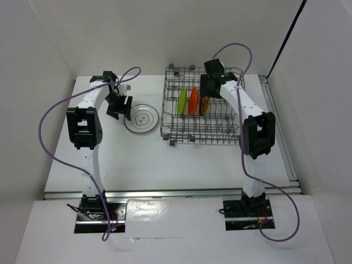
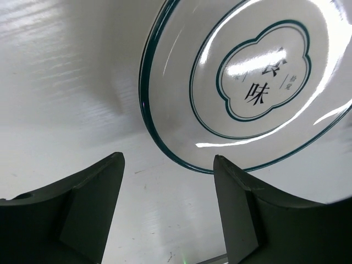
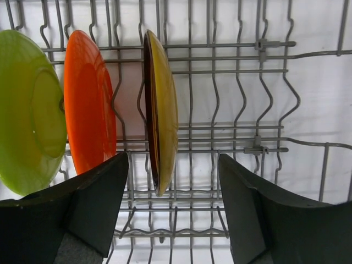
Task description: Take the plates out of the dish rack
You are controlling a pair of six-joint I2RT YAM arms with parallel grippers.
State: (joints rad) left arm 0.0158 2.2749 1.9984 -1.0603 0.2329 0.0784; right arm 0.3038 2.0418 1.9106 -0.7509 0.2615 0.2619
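Three plates stand on edge in the dish rack (image 1: pixel 177 133), side by side in the tines: the lime green plate (image 3: pixel 27 115) on the left, the orange plate (image 3: pixel 88 104) next to it, and the yellow-brown plate (image 3: pixel 164 110) on the right. We see small gaps between them; none of the three touch.

Over at the right hand (image 3: pixel 173 165), the fingers are spread wide and carry nothing. It hangs above the rack, and from its wrist camera the yellow-brown plate's edge lines up in the gap between the two fingers. We see no contact with it. The left finger (image 3: pixel 93 203) covers the lower rim of the orange plate from this angle.

Now across to the left side. One white plate (image 1: pixel 141 119) lies flat on the table (image 1: pixel 165 165), just left of the rack and clear of it. It has a thin dark rim line and a clover-shaped outline with characters in the middle. The left hand (image 2: pixel 169 165) hovers at that plate's left rim, fingers spread apart and holding nothing, bare table showing between them. Whether a fingertip touches the rim, we cannot tell.
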